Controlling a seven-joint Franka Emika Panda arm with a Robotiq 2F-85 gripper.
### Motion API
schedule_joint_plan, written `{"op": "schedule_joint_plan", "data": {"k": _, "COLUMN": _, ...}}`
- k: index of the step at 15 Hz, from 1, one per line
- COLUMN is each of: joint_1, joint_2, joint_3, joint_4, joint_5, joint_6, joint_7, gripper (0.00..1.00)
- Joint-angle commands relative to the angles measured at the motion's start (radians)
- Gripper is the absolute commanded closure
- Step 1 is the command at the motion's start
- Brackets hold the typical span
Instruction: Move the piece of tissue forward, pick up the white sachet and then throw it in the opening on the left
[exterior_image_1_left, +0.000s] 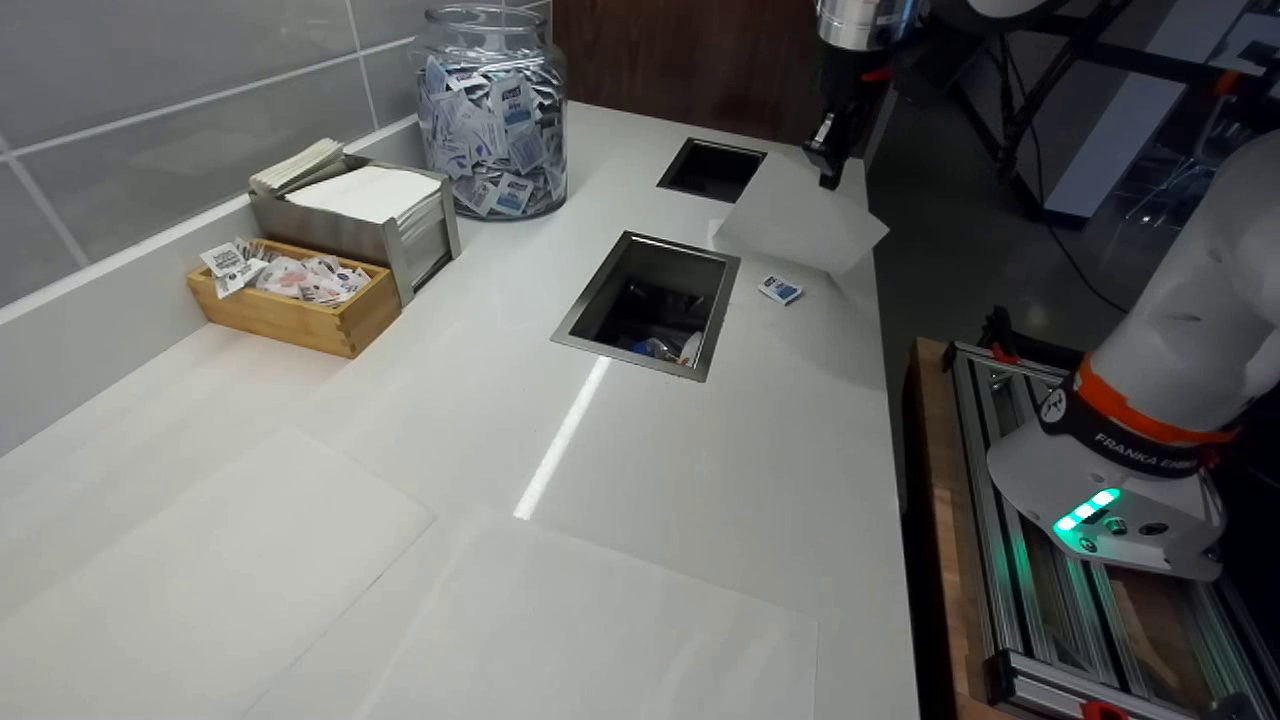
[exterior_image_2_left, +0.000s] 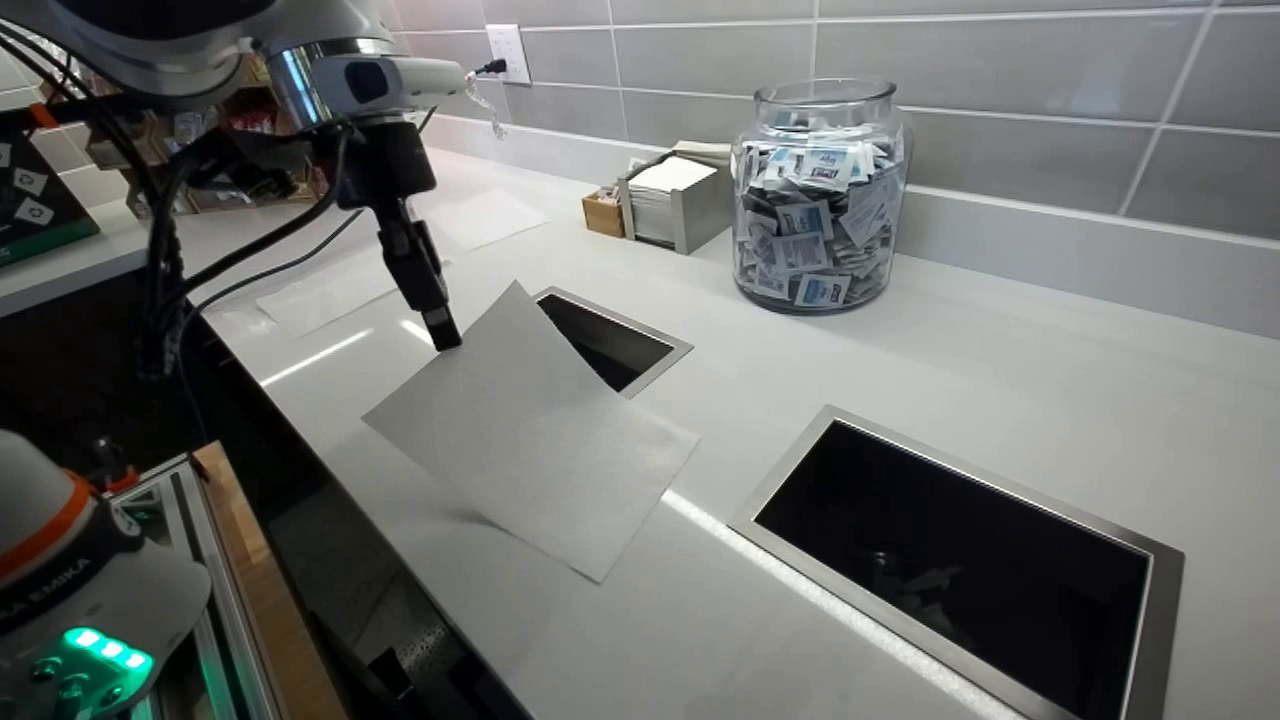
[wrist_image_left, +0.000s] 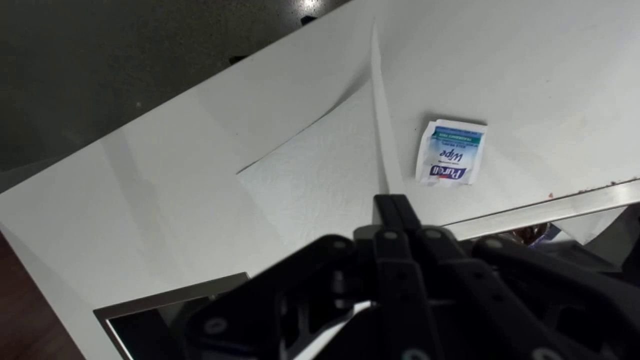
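Note:
The white tissue (exterior_image_1_left: 800, 215) hangs tilted from my gripper (exterior_image_1_left: 828, 180), partly lifted off the counter. In an exterior view the tissue (exterior_image_2_left: 560, 440) is pinched near one edge by the gripper (exterior_image_2_left: 448, 342). In the wrist view the closed fingertips (wrist_image_left: 396, 197) grip the tissue's folded edge, and the tissue (wrist_image_left: 320, 170) spreads to the left. The white sachet (exterior_image_1_left: 780, 290) lies flat on the counter beside an opening with a steel rim (exterior_image_1_left: 630, 361). The sachet (wrist_image_left: 451, 152) shows uncovered in the wrist view, right of the tissue. Another opening (exterior_image_2_left: 1165, 620) lies farther along the counter.
A glass jar (exterior_image_1_left: 495, 130) of sachets stands by the tiled wall. A steel napkin holder (exterior_image_1_left: 320, 225) and a wooden box (exterior_image_1_left: 280, 318) of sachets stand beside it. Two flat white sheets (exterior_image_1_left: 220, 560) lie on the counter. The counter's edge runs along the robot's side.

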Motion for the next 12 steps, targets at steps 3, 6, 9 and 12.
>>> {"op": "schedule_joint_plan", "data": {"k": 3, "joint_1": -0.003, "joint_2": 0.005, "joint_3": 0.005, "joint_4": 0.002, "joint_5": 0.002, "joint_6": -0.002, "joint_7": -0.002, "gripper": 0.99}}
{"op": "schedule_joint_plan", "data": {"k": 6, "joint_1": -0.002, "joint_2": 0.009, "joint_3": 0.005, "joint_4": 0.002, "joint_5": 0.002, "joint_6": -0.002, "joint_7": -0.002, "gripper": 1.0}}
{"op": "schedule_joint_plan", "data": {"k": 9, "joint_1": -0.035, "joint_2": 0.014, "joint_3": -0.021, "joint_4": 0.03, "joint_5": 0.015, "joint_6": 0.012, "joint_7": 0.037, "gripper": 1.0}}
{"op": "schedule_joint_plan", "data": {"k": 12, "joint_1": -0.068, "joint_2": 0.031, "joint_3": -0.037, "joint_4": 0.078, "joint_5": 0.015, "joint_6": 0.011, "joint_7": 0.076, "gripper": 1.0}}
